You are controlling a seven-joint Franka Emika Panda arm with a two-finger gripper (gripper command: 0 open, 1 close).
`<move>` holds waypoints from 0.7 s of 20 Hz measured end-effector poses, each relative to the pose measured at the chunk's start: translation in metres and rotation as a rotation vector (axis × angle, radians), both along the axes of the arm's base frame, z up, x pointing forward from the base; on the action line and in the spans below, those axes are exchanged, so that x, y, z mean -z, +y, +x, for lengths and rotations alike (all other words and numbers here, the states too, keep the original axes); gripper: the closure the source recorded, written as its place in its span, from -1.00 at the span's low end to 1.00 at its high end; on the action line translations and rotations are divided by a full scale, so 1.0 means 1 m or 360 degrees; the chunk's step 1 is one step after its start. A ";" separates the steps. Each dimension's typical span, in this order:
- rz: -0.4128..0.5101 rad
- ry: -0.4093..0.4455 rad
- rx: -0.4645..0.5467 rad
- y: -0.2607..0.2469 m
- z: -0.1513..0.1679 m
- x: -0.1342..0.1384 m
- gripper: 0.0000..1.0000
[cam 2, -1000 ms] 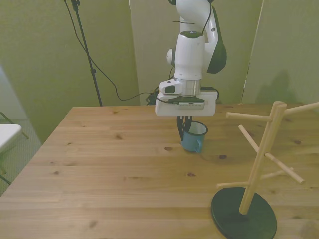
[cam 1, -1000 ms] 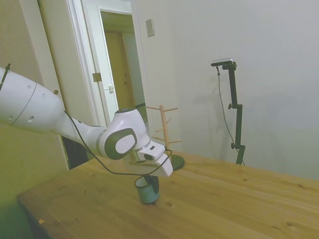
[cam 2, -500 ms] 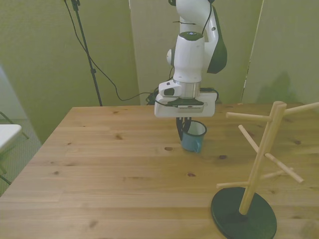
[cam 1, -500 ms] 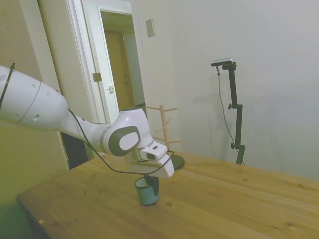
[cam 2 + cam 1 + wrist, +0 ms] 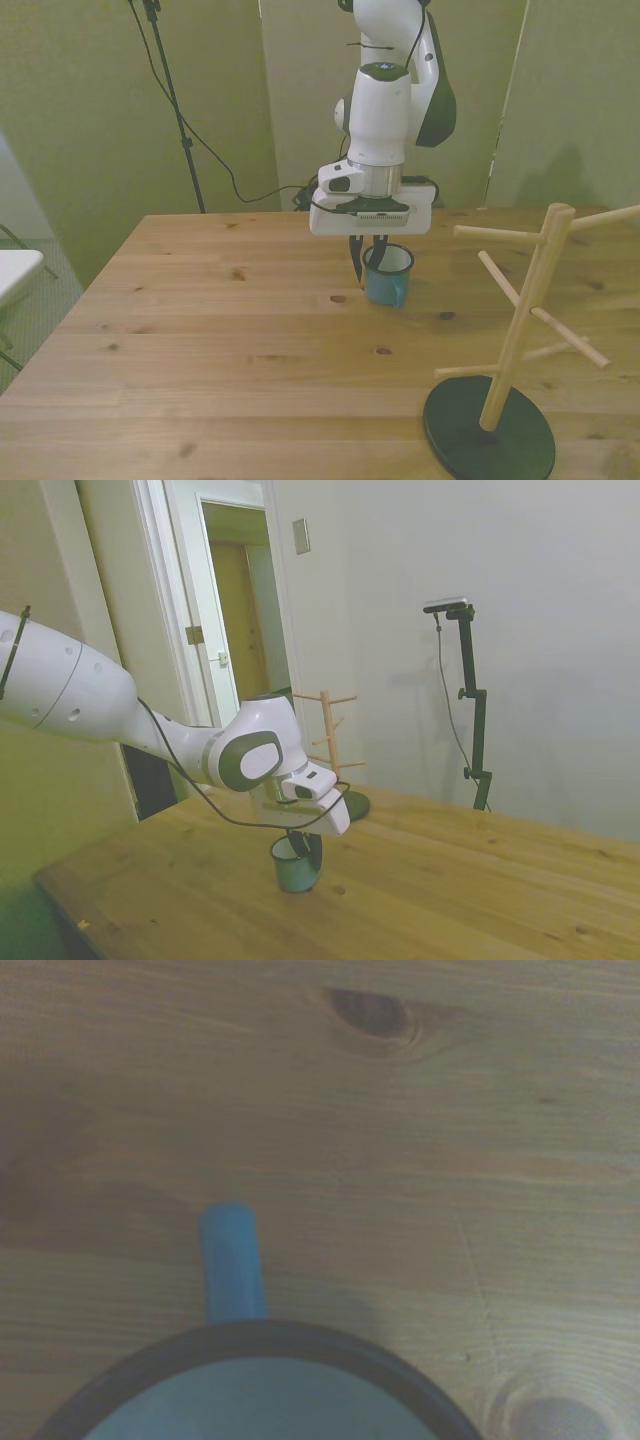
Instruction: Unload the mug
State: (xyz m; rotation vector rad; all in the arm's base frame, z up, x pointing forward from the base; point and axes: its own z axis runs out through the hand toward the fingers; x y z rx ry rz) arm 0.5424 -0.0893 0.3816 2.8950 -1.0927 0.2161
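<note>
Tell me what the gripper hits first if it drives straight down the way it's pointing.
Most likely the mug standing upright on the table. The gripper points down with its open fingers astride the rim on the front view's left side, so they would probably slide along that wall, then meet the wood.

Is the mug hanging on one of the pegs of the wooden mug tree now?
No, the mug stands upright on the table, apart from the mug tree, whose pegs are all bare.

Mug (image 5: 250, 1400) — cropped in wrist view
</note>
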 end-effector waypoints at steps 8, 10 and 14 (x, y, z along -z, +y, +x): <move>0.0000 0.0012 0.0000 0.001 0.002 -0.005 -1.00; -0.0001 0.0011 0.0000 0.001 0.004 -0.009 -1.00; -0.0002 0.0008 0.0003 0.001 0.008 -0.021 -1.00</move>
